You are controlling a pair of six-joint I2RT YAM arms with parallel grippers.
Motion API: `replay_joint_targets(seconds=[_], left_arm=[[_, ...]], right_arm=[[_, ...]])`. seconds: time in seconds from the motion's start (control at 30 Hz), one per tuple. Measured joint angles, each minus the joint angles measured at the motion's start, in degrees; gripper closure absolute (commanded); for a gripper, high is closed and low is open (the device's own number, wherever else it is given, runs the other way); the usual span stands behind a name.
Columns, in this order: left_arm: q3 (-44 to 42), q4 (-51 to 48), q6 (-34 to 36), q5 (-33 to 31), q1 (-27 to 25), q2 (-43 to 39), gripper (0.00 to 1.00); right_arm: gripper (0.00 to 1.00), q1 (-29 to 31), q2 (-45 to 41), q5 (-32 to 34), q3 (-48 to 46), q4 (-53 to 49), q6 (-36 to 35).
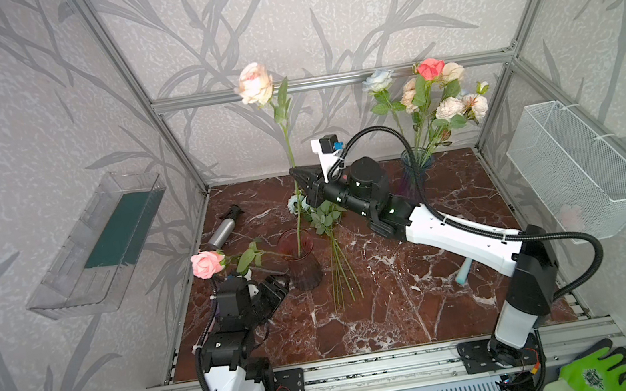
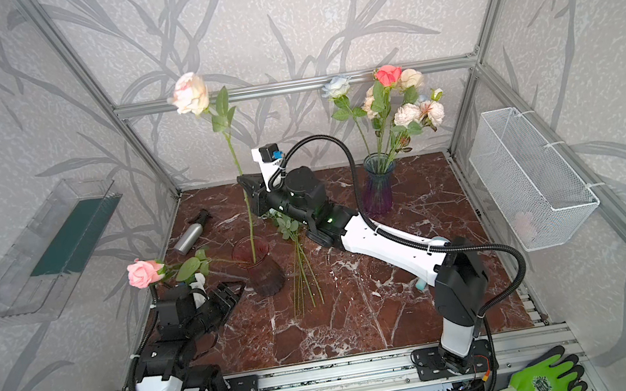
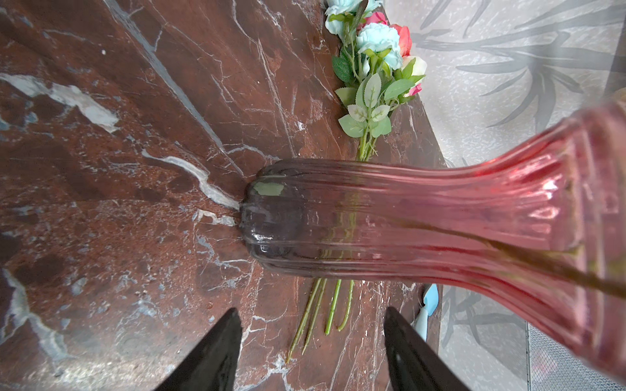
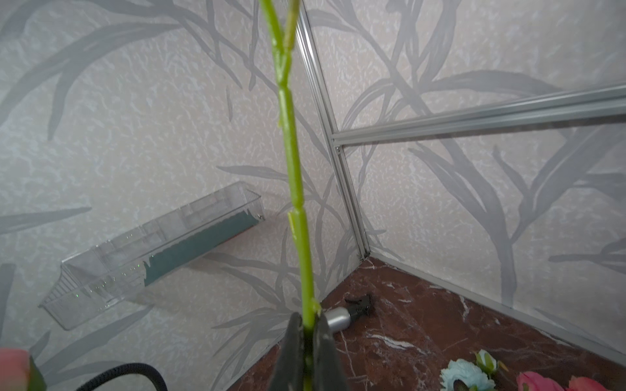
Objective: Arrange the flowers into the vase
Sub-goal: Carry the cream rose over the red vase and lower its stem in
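Flowers (image 3: pixel 377 37) partly arranged. Right claw (image 4: pixel 306 321) clenched on stem of cream rose (image 1: pixel 255 83); stem upright, lower end inside red vase (image 1: pixel 303 265). Left claw (image 3: pixel 311 309) released, empty, near vase base. Pink rose (image 1: pixel 206 264) seated in same vase, leaning over rim. Remaining: bunch (image 1: pixel 339 268) lying on counter (image 1: pixel 404 309) beside vase. Rear blue vase (image 2: pixel 380 190) holds full bouquet.

Soft, even light fills the cell; shadows on the glossy worktop (image 1: pixel 383 312) are faint, with a pale sheen near its front. In both top views the frame uprights (image 1: pixel 123 65) lean outward toward the edges, and the cream rose (image 1: pixel 255 84) looks slightly smeared. Close to the left wrist lens the red vase (image 3: pixel 423 220) looks stretched and shows white glints. The green stem (image 4: pixel 298 189) is fairly sharp, while the pink bloom (image 4: pixel 13 369) is blurred.
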Motion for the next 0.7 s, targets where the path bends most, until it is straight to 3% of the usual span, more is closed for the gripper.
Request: replay_joint_targets(seconds=[0.37, 0.7], left_arm=[[-0.55, 4.11, -0.48, 0.09, 0.0, 2.43, 0.32], [-1.07, 6.91, -1.29, 0.26, 0.0, 5.33, 0.31]], right_arm=[[0.96, 3.76, 2.01, -1.27, -10.19, 1.57, -0.57], [0.79, 4.24, 5.57, -2.6, -10.1, -0.98, 2.27]])
